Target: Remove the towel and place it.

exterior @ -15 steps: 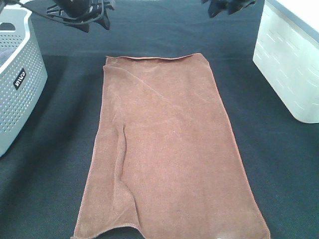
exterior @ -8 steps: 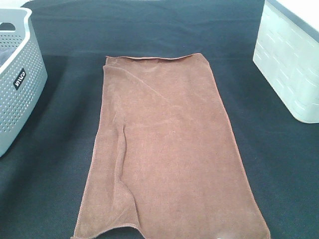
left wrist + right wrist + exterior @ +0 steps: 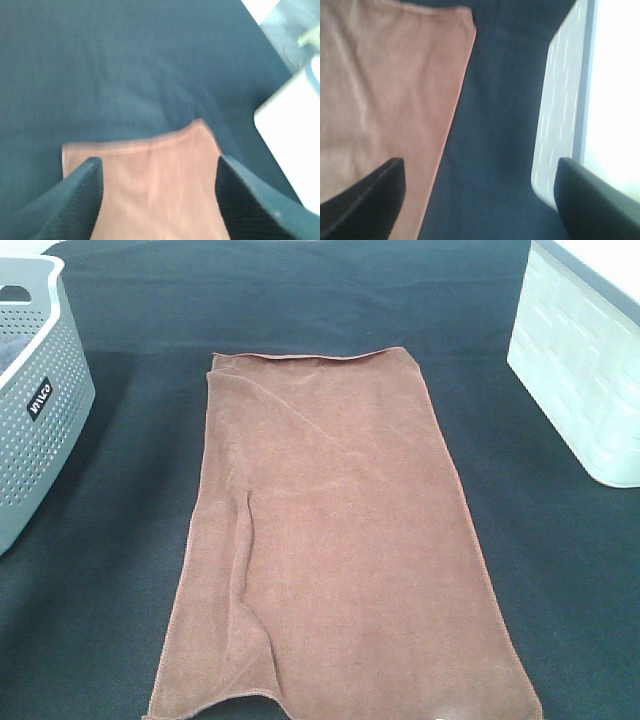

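Note:
The rust-brown towel (image 3: 340,540) lies spread flat on the black table cloth (image 3: 300,300), long side running from far to near, with a crease along its left side. No gripper shows in the high view. In the left wrist view my left gripper (image 3: 160,200) hangs open above the towel's far edge (image 3: 150,170), nothing between its fingers (image 3: 85,195). In the right wrist view my right gripper (image 3: 480,200) stands wide open over the cloth beside the towel's corner (image 3: 385,90), holding nothing.
A grey perforated basket (image 3: 30,420) stands at the left edge. A white bin (image 3: 580,370) stands at the right, also visible as the white bin (image 3: 560,110) close to my right gripper and the white bin (image 3: 290,145) in the left wrist view.
Both arms, seen at the top of the high view a second ago, have pulled back out of it. The towel has not moved.

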`<state>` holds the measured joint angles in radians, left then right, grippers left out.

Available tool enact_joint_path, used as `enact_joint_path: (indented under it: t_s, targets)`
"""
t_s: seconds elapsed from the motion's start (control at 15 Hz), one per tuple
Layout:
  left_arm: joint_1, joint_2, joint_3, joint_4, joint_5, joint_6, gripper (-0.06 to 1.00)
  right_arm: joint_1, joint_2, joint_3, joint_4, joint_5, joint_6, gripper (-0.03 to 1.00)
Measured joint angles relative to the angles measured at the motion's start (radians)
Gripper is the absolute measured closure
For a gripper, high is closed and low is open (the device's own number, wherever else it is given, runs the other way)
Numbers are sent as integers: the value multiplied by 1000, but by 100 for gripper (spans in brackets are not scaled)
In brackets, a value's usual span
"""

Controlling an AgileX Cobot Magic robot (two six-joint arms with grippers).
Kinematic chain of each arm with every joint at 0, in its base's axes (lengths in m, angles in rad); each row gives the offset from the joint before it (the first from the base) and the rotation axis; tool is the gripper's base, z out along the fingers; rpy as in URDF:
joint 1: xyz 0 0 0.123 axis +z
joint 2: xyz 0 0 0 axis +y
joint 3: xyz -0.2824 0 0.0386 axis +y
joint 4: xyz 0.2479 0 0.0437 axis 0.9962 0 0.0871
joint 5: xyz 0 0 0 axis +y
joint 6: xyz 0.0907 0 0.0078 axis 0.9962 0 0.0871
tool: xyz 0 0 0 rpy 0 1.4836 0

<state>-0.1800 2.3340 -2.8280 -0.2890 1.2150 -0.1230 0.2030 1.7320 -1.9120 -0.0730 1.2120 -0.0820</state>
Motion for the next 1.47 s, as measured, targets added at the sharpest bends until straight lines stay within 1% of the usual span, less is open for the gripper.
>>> enact_joint_path:
  t_s: [0.07, 0.13, 0.27, 0.4, 0.47, 0.6, 0.73, 0.8, 0.87, 1.0, 1.07, 1.13, 1.2, 1.27, 1.33, 1.4, 1.47]
  targets:
    - [-1, -90, 185, 18, 0, 34, 33, 0, -97, 128, 0, 4, 0, 22]
    - [-1, -154, 319, 47, 0, 61, 33, 0, -156, 204, 0, 6, 2, 22]
    - [-1, -303, 617, 142, 0, 90, 33, 0, -287, 364, 0, 2, 21, 22]
    - [-1, -451, 855, 218, 0, 101, 33, 0, -412, 505, 0, -46, 36, 22]
    - [-1, -517, 976, 233, 0, 105, 33, 0, -471, 580, 8, -66, 41, 22]
    - [-1, -645, 1177, 239, -10, 115, 33, 0, -558, 681, 14, -82, 41, 22]
    - [-1, -769, 1377, 236, -70, 133, 33, 0, -639, 783, 14, -89, 41, 22]
    - [-1, -826, 1462, 233, -93, 148, 30, 0, -686, 834, 14, -89, 41, 22]
    - [-1, -890, 1544, 231, -113, 162, 24, 0, -735, 879, 14, -90, 41, 22]
    - [-1, -1001, 1701, 228, -146, 178, 7, 0, -835, 970, 14, -90, 41, 22]
    - [-1, -1060, 1774, 228, -154, 184, 3, 0, -884, 1013, 14, -90, 41, 22]
    - [-1, -1147, 1867, 228, -159, 198, 2, 0, -960, 1064, 14, -89, 41, 22]
    - [-1, -1171, 1892, 228, -159, 200, 1, 0, -987, 1077, 14, -89, 41, 22]
    - [-1, -1224, 1949, 228, -161, 203, 1, 0, -1034, 1106, 14, -88, 41, 22]
    - [-1, -1312, 2020, 228, -163, 205, 1, 0, -1101, 1144, 14, -88, 41, 22]
    - [-1, -1346, 2038, 228, -163, 206, 1, 0, -1124, 1158, 14, -88, 41, 22]
    - [-1, -1438, 2096, 227, -162, 206, 1, 0, -1180, 1197, 14, -88, 41, 22]
